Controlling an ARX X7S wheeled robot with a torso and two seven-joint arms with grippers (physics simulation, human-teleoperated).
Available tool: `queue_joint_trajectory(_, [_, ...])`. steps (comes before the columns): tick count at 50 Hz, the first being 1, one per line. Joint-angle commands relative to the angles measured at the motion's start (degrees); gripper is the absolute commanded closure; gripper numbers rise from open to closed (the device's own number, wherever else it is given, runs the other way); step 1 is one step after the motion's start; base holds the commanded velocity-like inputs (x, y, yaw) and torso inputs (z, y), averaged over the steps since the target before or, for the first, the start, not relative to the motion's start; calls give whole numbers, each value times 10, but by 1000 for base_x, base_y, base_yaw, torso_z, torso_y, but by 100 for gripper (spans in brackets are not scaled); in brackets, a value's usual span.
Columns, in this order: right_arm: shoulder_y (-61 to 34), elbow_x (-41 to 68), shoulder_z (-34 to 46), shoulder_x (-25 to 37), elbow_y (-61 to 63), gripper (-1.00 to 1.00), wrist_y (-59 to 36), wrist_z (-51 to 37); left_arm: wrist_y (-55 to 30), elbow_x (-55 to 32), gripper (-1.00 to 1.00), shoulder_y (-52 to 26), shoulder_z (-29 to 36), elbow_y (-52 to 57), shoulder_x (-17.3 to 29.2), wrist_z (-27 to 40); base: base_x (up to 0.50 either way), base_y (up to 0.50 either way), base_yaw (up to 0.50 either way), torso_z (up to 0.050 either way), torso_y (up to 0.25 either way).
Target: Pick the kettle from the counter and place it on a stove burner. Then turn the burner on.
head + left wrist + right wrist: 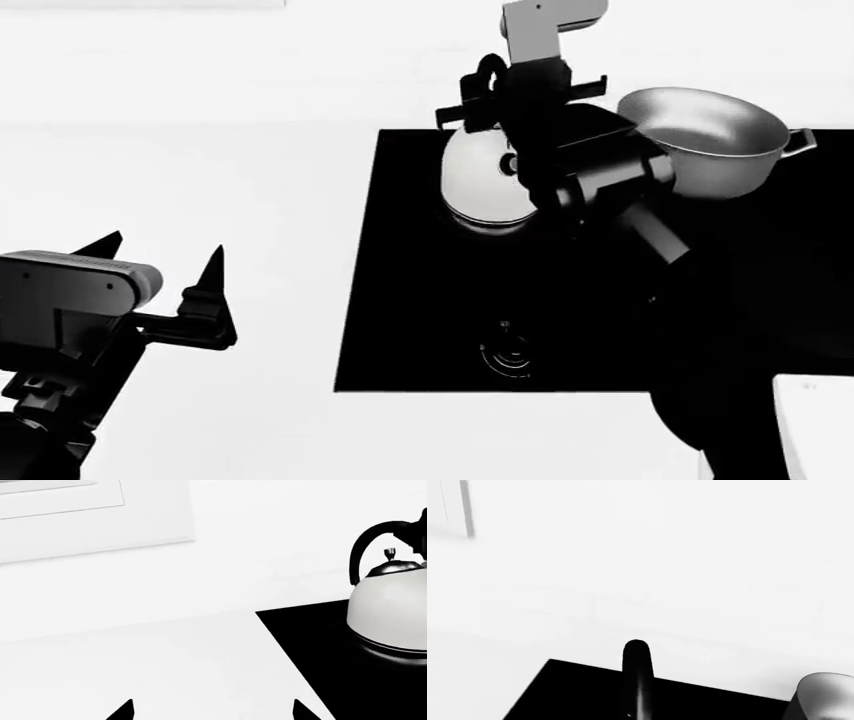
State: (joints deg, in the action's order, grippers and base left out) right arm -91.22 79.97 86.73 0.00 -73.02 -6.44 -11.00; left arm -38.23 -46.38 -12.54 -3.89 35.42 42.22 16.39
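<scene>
On the white counter [174, 150], a black cooktop [441, 330] carries the kettle [481, 180] at its far-left corner beside a saucepan [707, 140], the right gripper [514, 90] over its handle, grip indiscernible, while the left gripper [167, 262] hangs released.

My left gripper [160, 262] hangs low at my left, fingers spread apart. My right arm [607, 185] reaches far forward, its gripper [514, 95] hidden from clear reading.

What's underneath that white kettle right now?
The kettle sits on the black glass cooktop, not the white counter. Any burner ring beneath is covered by its base. From the head view, the right arm hides part of the kettle's top.
</scene>
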Motion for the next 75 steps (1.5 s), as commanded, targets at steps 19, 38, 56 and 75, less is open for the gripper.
queue_joint_trajectory(19, [-18, 16, 1, 0, -8, -100, -4, -14, -4, -9, -100, -9, 0, 7, 2, 5, 0, 0, 0, 0, 0])
queue_joint_trajectory(38, [-50, 74, 11, 0, -18, -100, -22, -10, 1, -19, -100, 2, -10, 33, 4, 11, 0, 0, 0, 0, 0])
queue_joint_trajectory(56, [-62, 132, -25, 217, 440, -100, -65, -202, 16, -25, -100, 18, -22, 46, 4, 6, 0, 0, 0, 0, 0])
queue_joint_trajectory(75, [-113, 252, -45, 426, 833, -100, -162, -455, 3, -45, -100, 15, -33, 69, 19, 17, 0, 0, 0, 0, 0])
